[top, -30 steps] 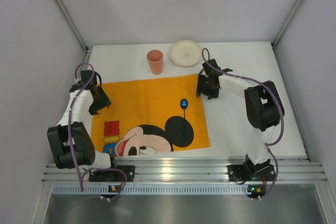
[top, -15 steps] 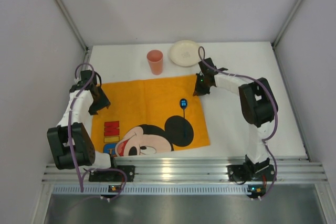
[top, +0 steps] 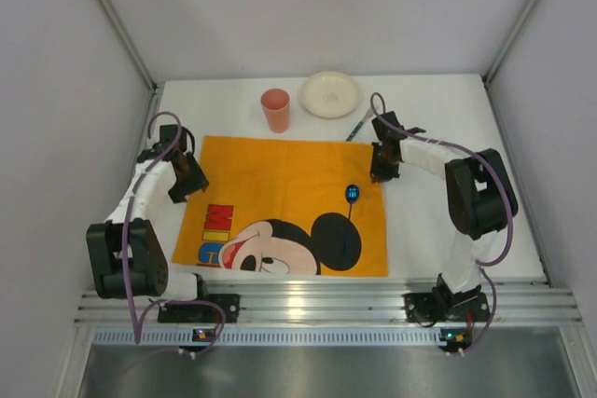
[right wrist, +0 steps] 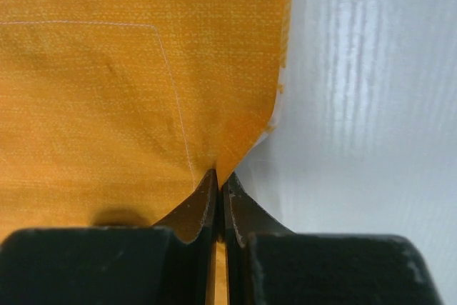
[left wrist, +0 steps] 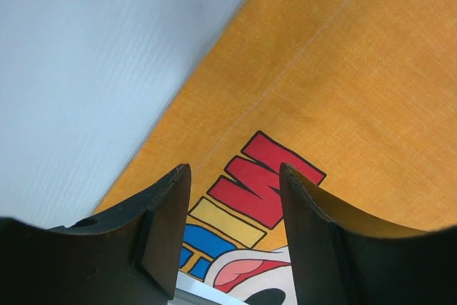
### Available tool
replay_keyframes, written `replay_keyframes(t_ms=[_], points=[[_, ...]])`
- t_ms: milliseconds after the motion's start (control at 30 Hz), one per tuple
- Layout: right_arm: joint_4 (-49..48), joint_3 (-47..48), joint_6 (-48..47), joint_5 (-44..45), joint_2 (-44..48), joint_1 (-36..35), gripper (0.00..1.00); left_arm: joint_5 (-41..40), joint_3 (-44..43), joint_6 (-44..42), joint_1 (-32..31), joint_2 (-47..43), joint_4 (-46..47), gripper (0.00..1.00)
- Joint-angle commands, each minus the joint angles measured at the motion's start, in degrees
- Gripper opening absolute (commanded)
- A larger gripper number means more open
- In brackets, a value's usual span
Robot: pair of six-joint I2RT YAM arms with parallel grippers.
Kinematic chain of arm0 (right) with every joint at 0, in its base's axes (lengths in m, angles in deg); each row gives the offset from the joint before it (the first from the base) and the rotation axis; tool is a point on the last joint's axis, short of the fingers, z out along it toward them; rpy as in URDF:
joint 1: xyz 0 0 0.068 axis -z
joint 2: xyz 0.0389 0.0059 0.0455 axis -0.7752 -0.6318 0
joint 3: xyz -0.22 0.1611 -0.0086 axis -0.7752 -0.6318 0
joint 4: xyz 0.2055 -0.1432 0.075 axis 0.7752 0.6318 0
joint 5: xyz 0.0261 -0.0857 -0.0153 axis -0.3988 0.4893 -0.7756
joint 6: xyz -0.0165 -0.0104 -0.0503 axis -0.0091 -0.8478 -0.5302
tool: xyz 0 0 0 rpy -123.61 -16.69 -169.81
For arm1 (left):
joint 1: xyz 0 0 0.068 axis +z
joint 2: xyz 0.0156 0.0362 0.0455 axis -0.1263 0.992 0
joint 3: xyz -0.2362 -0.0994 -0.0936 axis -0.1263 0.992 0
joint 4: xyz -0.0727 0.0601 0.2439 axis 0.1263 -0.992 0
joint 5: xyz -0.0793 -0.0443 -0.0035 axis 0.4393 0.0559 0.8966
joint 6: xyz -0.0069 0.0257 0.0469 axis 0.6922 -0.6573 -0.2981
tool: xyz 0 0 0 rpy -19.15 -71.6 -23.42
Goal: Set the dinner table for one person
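White matte rectangular dinner table (top: 448, 221), plain. Carries an orange cartoon-mouse cloth mat (top: 280, 184) spread over the near middle, its front edge close to the table's near edge. Also bears, near the far edge, an upright pink cup (top: 275, 109) and a pale round plate (top: 329, 93) side by side but apart, and a thin dark utensil (top: 357, 126) slanting between plate and mat corner.

The left arm (top: 140, 188) and right arm (top: 424, 151) are white with black joints (top: 476, 195) and purple cables (top: 166, 115).
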Motion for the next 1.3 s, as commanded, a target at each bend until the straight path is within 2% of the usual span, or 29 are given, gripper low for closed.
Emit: replay_keyframes(t_ms=[0, 233, 400, 533, 700, 767, 800, 867, 900, 933, 1000, 1033, 1133, 1267], points=[[5.05, -2.24, -3.79, 6.42, 0.37, 2.21, 0.00, 0.05, 1.24, 3.14, -2.90, -1.54, 2.26, 0.58], [8.65, 6.44, -7.04, 9.93, -2.96, 4.31, 0.00, 0.31, 3.17, 6.13, -7.47, -0.31, 3.84, 0.58], [11.55, 12.96, -7.66, 9.58, -7.97, 5.37, 0.00, 3.29, 8.53, 7.97, -9.23, 0.13, 6.65, 0.58], [13.66, 17.88, -8.01, 10.11, -10.53, 5.99, 0.00, 4.44, 13.09, 8.59, -10.37, 2.94, 10.16, 0.57], [16.04, 20.97, -8.18, 10.99, -12.11, 6.69, 0.01, 6.38, 14.07, 8.59, -12.13, 7.07, 11.84, 0.55], [17.00, 20.97, -8.10, 11.51, -11.50, 6.95, 0.08, 6.81, 14.25, 8.68, -12.83, 7.16, 11.93, 0.55], [17.53, 21.23, -8.10, 11.52, -11.15, 6.87, 0.27, 7.16, 14.25, 8.77, -13.01, 6.47, 11.67, 0.55], [18.50, 22.19, -7.40, 11.43, -8.96, 6.87, 0.53, 7.08, 13.55, 8.86, -13.10, 5.06, 10.27, 0.55], [18.85, 22.89, -7.05, 11.43, -8.17, 6.95, 0.70, 7.08, 13.02, 8.86, -13.10, 3.40, 9.74, 0.55], [19.81, 25.16, -6.43, 11.25, -7.37, 6.87, 0.78, 7.25, 11.54, 8.86, -13.10, 2.60, 8.95, 0.55], [21.30, 28.42, -5.90, 11.17, -6.05, 6.87, 0.88, 7.26, 9.60, 8.77, -13.10, 0.85, 6.58, 0.56], [22.44, 32.44, -5.29, 10.82, -5.87, 6.95, 0.89, 7.34, 7.68, 8.77, -13.10, 0.31, 6.04, 0.56], [22.02, 40.46, -4.23, 6.80, -7.27, 6.87, 0.91, 7.96, 4.76, 8.42, -13.10, -0.75, 4.81, 0.56], [19.64, 49.25, -1.34, 0.54, -15.76, 6.69, 0.91, 9.01, 2.04, 7.36, -13.10, 0.04, 4.55, 0.56]])
